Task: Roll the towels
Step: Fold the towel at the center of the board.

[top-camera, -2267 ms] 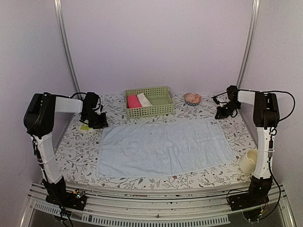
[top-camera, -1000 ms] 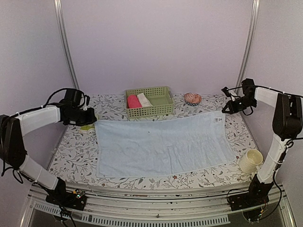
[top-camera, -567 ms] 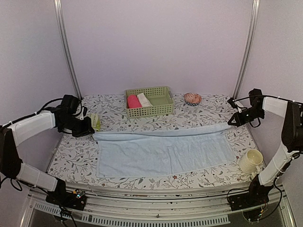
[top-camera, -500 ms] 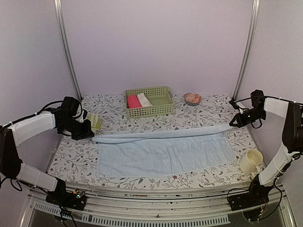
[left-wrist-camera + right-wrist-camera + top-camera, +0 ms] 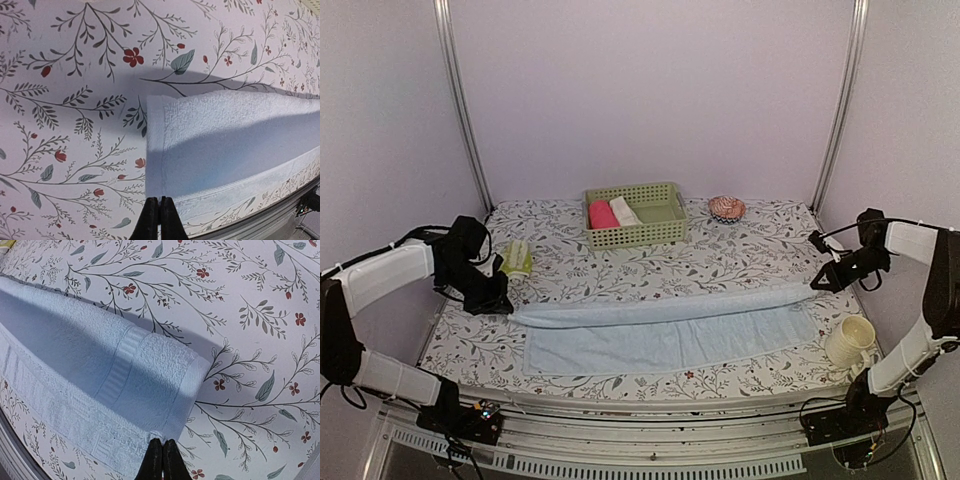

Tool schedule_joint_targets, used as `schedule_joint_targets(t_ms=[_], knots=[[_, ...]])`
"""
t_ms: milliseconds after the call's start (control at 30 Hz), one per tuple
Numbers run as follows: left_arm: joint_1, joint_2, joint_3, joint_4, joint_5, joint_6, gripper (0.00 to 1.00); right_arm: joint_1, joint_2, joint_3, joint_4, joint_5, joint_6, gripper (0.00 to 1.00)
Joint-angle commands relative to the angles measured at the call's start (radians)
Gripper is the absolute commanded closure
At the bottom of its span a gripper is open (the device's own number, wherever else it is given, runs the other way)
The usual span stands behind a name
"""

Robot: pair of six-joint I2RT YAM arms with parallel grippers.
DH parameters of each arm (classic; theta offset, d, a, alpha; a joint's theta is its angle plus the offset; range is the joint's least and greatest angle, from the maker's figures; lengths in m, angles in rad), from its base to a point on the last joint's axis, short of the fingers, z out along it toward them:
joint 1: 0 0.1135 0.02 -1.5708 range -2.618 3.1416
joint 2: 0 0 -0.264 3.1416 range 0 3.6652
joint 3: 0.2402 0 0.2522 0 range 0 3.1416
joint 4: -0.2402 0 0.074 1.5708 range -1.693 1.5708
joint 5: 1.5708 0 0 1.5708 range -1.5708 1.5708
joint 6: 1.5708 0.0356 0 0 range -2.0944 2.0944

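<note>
Blue towel (image 5: 660,325) stretches across the table (image 5: 720,250), mid-fold: left and right jaws, clamped tight on its far corners, hold that edge over the lower layer. Next it needs laying square on the near edge, then letting go.

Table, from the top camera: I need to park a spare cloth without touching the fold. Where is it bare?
Widest bare patch: the floral strip between the basket and the light blue towel. A smaller one lies left of the towel's near edge. Crowded: the right near corner with the cup.
</note>
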Motion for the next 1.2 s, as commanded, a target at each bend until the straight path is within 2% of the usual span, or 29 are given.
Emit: schedule_joint_targets(t_ms=[0,300,733,1033,1167], knots=[[-0.003,0.014,-0.01,-0.11,-0.041,0.033,1.0,-0.014,-0.047,-0.046,-0.025,0.034,-0.094,0.98],[-0.009,0.038,-0.024,-0.164,-0.022,0.042,1.0,-0.026,-0.11,-0.123,-0.039,0.136,-0.19,0.97],[-0.052,0.043,-0.041,-0.21,-0.025,0.004,1.0,-0.036,-0.129,-0.157,-0.052,0.164,-0.259,0.98],[-0.075,0.04,-0.076,-0.222,-0.012,-0.012,1.0,-0.059,-0.143,-0.158,-0.056,0.157,-0.286,0.97],[-0.105,0.052,-0.079,-0.22,-0.011,-0.014,1.0,-0.06,-0.15,-0.135,-0.086,0.104,-0.298,0.96]])
